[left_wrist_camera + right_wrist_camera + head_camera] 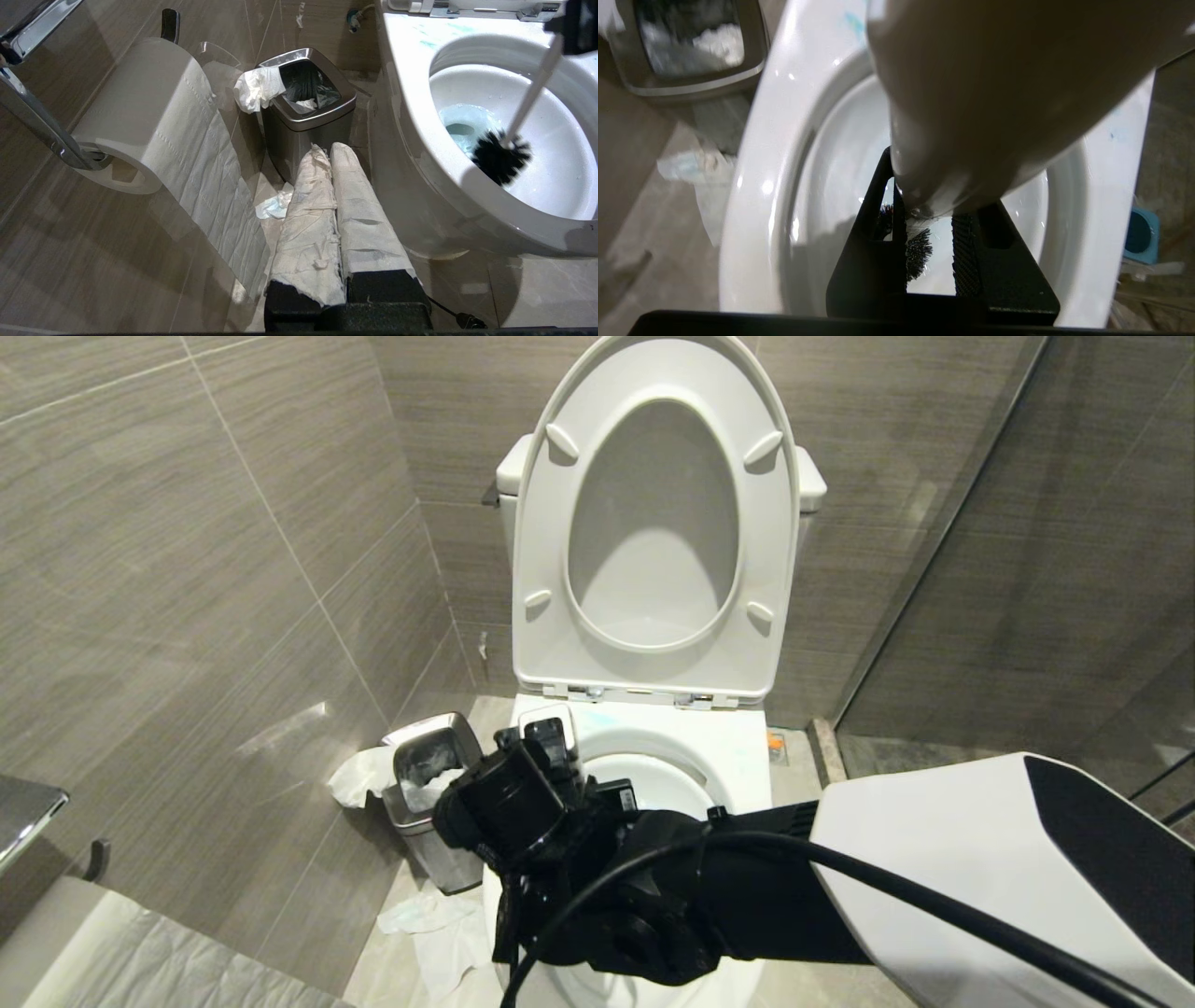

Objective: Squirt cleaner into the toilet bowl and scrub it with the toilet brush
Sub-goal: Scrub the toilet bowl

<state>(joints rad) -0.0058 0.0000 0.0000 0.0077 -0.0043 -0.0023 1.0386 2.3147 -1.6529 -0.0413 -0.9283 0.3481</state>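
Observation:
The toilet bowl (739,758) stands with seat and lid raised. In it, the toilet brush (532,98) slants down, and its black bristle head (500,156) rests low on the bowl's inner wall beside the cleaner (460,123), which shows as turquoise water and as smears on the rim (448,29). My right arm (934,859) reaches over the bowl. The right gripper (931,205) is shut on the brush handle, whose knob end (994,93) fills the wrist view, with bristles (917,252) below. The left gripper (331,151), fingers wrapped in white paper, hangs shut and empty well above the floor beside the paper roll.
A steel waste bin (308,112) with tissue stands left of the bowl, against the tiled wall. A toilet paper roll (154,107) trails a long strip down. Crumpled tissue (273,207) lies on the floor. The blue brush holder (1141,231) sits on the bowl's other side. A glass partition (934,551) stands on the right.

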